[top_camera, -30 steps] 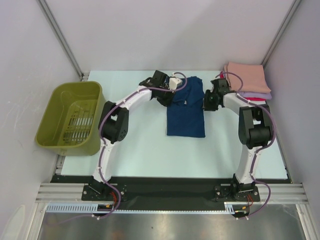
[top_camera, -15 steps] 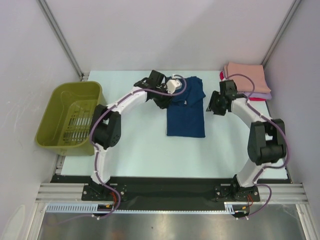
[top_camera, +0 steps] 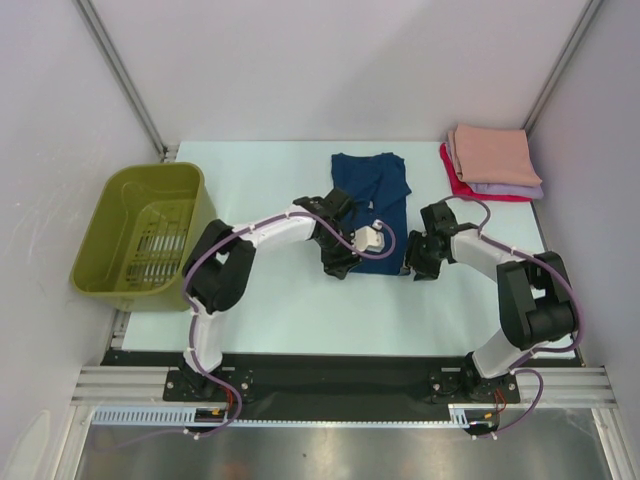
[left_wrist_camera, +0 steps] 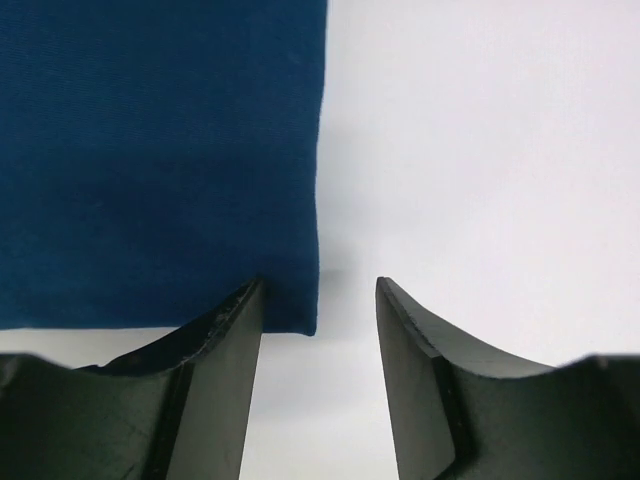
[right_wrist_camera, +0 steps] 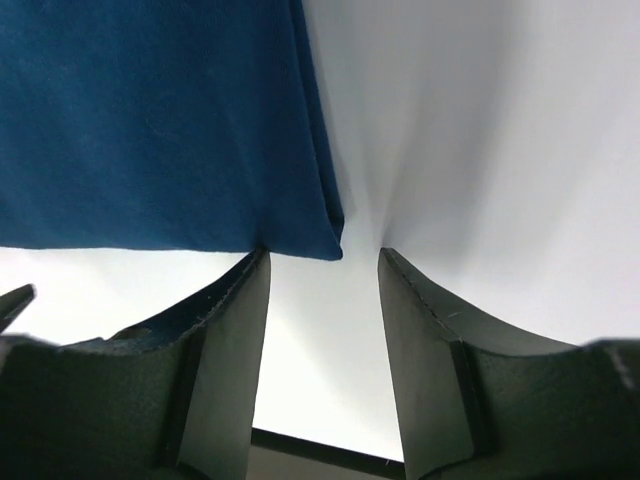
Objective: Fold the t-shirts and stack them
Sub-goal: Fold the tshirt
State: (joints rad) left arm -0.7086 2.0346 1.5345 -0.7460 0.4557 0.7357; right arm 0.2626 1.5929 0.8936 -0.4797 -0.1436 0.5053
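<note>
Left fingers (left_wrist_camera: 210,390), right fingers (right_wrist_camera: 215,360) straddle navy tee (left_wrist_camera: 150,150) corners (jaws apart).

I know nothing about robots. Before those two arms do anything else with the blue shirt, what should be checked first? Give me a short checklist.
1. Left end effector open: ok, there is a clear gap between the fingers.
2. Right end effector open: ok.
3. A near corner of the navy t-shirt sits in the left gap: ok.
4. The other near corner sits in the right gap: ok.
5. Fingers low enough to catch the cloth: cannot tell.
6. Folded stack apart from both arms: ok.
</note>
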